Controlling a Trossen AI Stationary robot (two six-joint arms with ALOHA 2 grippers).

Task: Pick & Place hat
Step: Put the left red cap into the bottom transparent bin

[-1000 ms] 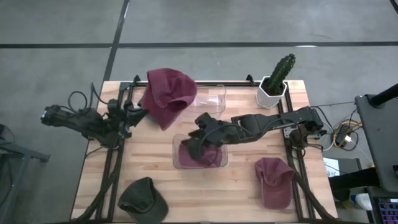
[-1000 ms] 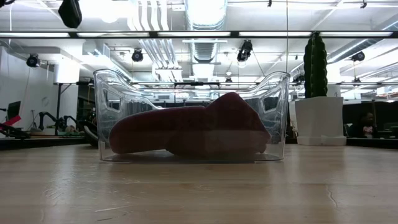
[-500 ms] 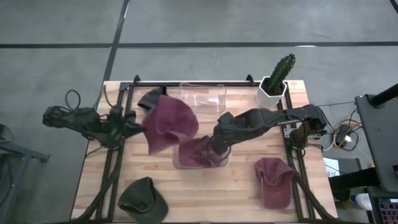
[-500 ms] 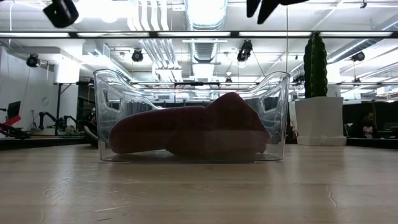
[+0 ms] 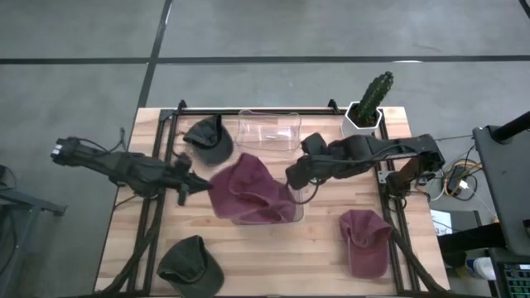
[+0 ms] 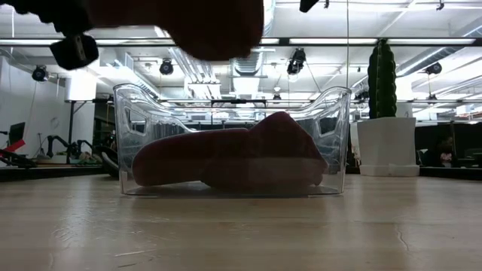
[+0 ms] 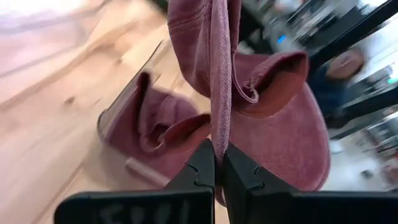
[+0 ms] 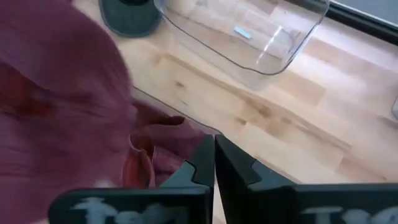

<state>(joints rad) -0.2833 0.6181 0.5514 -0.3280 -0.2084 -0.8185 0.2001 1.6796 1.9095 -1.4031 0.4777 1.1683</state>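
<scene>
A maroon hat (image 5: 248,184) hangs over the clear bin (image 5: 296,217) at the table's middle, with my left gripper (image 5: 199,189) shut on it from the left. In the low view its dark underside (image 6: 173,22) shows above the bin's rim. Another maroon hat (image 6: 233,158) lies inside that bin on the bin's floor. My right gripper (image 5: 291,177) is shut with nothing between its fingers, just off the bin's far right corner and above the table. My left gripper pinches a thin stitched edge of the hat (image 7: 219,118) between its two fingers. The fingers come roughly level from the table's left. The hat reaches away from the fingers toward the right, lifted clear above the bin and the hat inside it.
A second clear bin (image 5: 269,131) stands at the far edge, with a dark green hat (image 5: 207,136) to its left. Another dark hat (image 5: 190,261) lies near left, a maroon one (image 5: 364,240) near right. A potted cactus (image 5: 368,103) stands far right.
My left gripper has carried the maroon hat from the far left toward the right and near edge, over the middle bin, uncovering the dark hat there. My right gripper has moved off from above the bin toward the right and far side and has shut.
</scene>
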